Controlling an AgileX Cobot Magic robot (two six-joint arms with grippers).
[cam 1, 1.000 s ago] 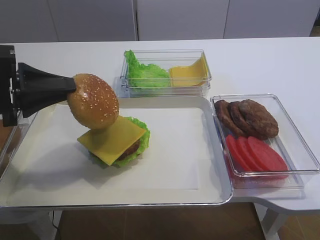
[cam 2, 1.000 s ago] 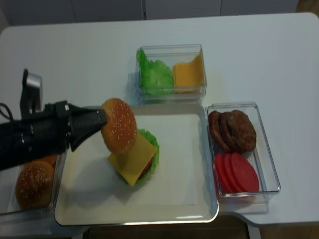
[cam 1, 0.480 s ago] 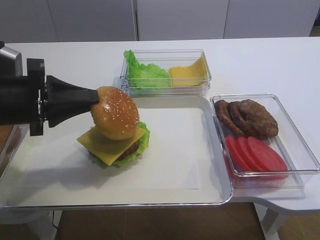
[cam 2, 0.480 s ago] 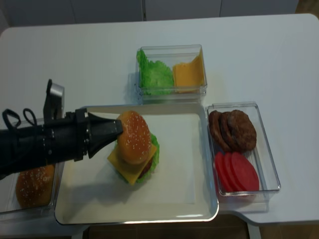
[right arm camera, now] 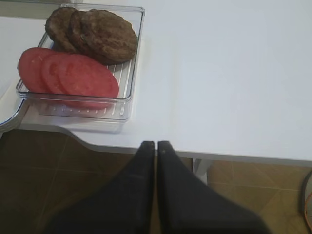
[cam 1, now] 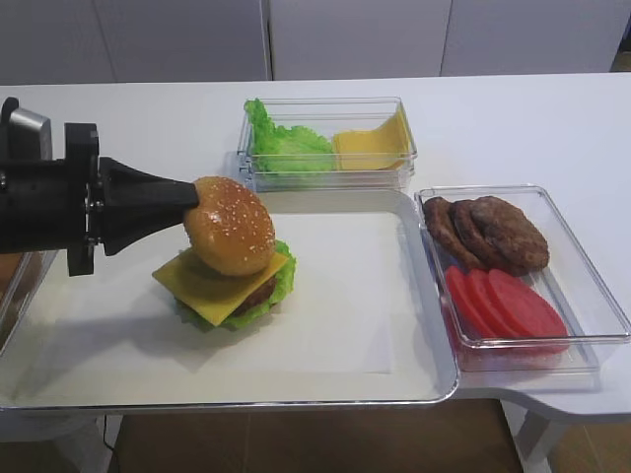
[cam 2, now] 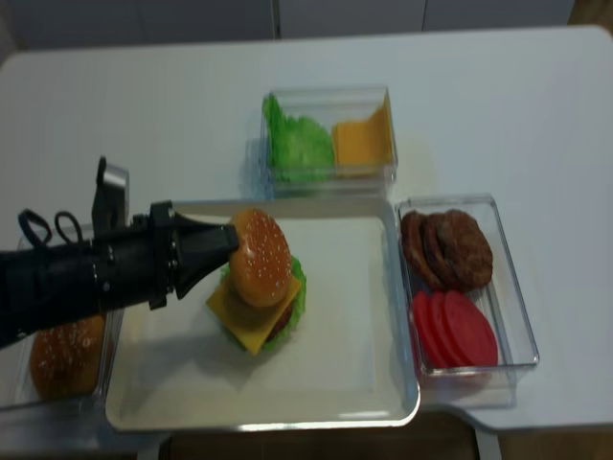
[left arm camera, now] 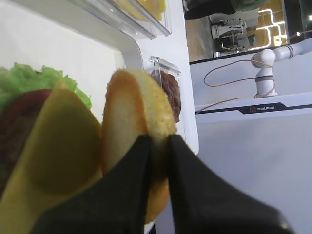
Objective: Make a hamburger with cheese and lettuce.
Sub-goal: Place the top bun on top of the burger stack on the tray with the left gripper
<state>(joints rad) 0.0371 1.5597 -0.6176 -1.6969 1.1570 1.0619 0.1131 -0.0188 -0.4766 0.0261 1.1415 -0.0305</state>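
- We have the left gripper pinched tight on the edge of the bun top, with no gap visible between finger and crumb in the left wrist view. The bun is tilted, its flat underside leaning on the cheese rather than lying flat.
- The hamburger sits on the left half of the tray: lettuce frilling out round the patty, the cheese square across it with its corners jutting, the bun resting on top.
- Our first worry is the tilt. If we let go now, we judge the bun could roll or slide off toward the tray instead of settling level (its dome leans away from the arm).
- Second, the cheese. The bun's lower edge presses on it, so any sideways drag as we level the bun might skew the slice or pull it off the patty.
- Third, the release itself. The fingertips grip the bun's rim, and a quick pull back could tug the bun, and perhaps the whole stack, toward the arm.
- The right gripper is fully closed on nothing and parked past the table edge, near the box of patties and tomato slices, well apart from the work.
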